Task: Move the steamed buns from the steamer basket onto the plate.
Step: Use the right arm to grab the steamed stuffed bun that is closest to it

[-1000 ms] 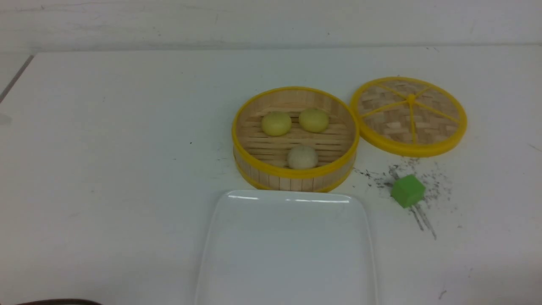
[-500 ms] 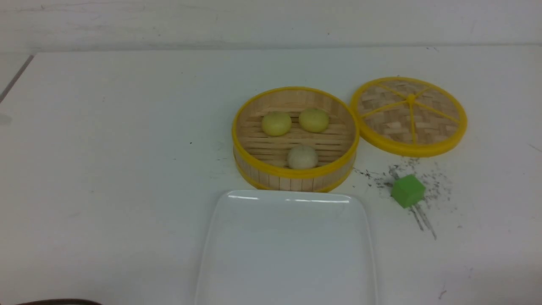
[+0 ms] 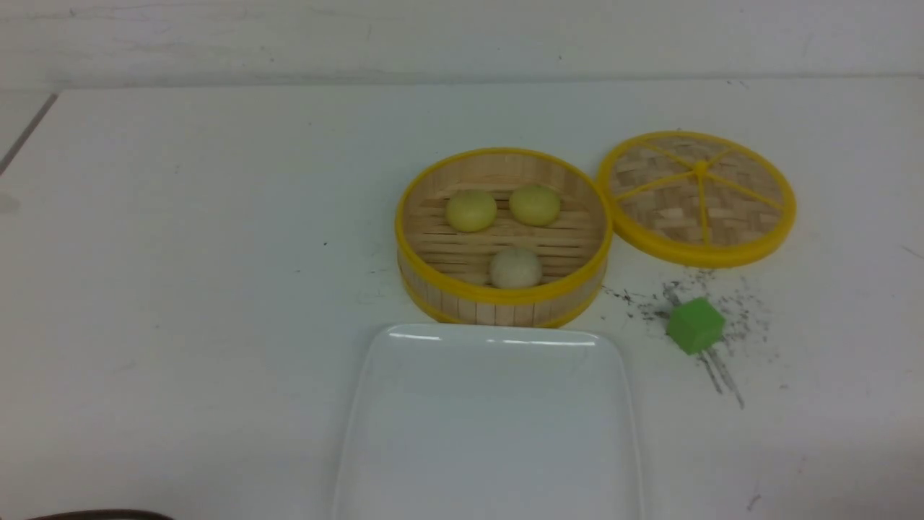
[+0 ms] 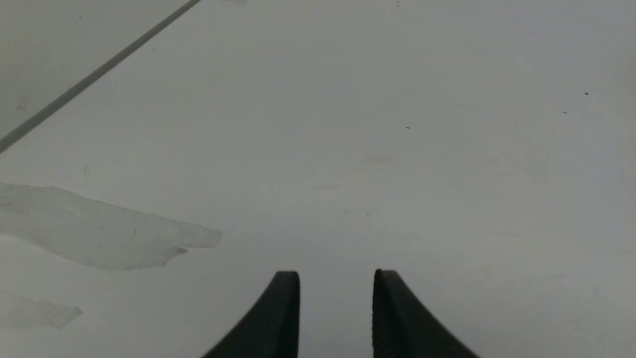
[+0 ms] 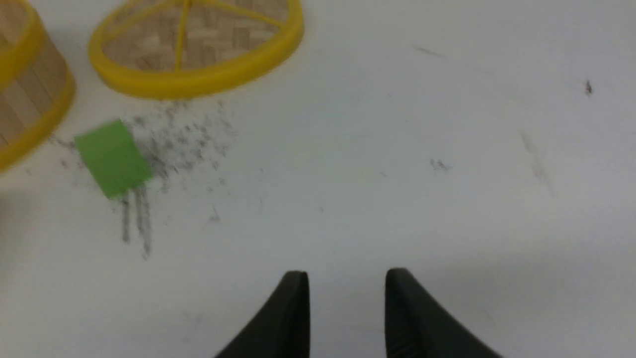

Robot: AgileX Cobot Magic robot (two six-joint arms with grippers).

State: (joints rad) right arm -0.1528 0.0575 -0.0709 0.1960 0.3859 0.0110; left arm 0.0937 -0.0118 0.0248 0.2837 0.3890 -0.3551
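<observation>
Opening step: three buns (image 3: pixel 515 267) are sitting in the basket (image 3: pixel 498 310), plate (image 3: pixel 491 433) lying bare. Left claw (image 4: pixel 337 272) and right claw (image 5: pixel 347 271) are hanging narrowly parted, empty; next likely means reaching for a bun.

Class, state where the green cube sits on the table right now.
In the front view, the green cube sits right of the steamer basket, on the near side of the woven lid, among dark scuff marks, touching neither.

The left pincer (image 4: pixel 337 303) is being held with its two dark fingers parted by a narrow gap. The right pincer (image 5: pixel 348 303) is being held likewise, its fingers apart, gripping nothing.
</observation>
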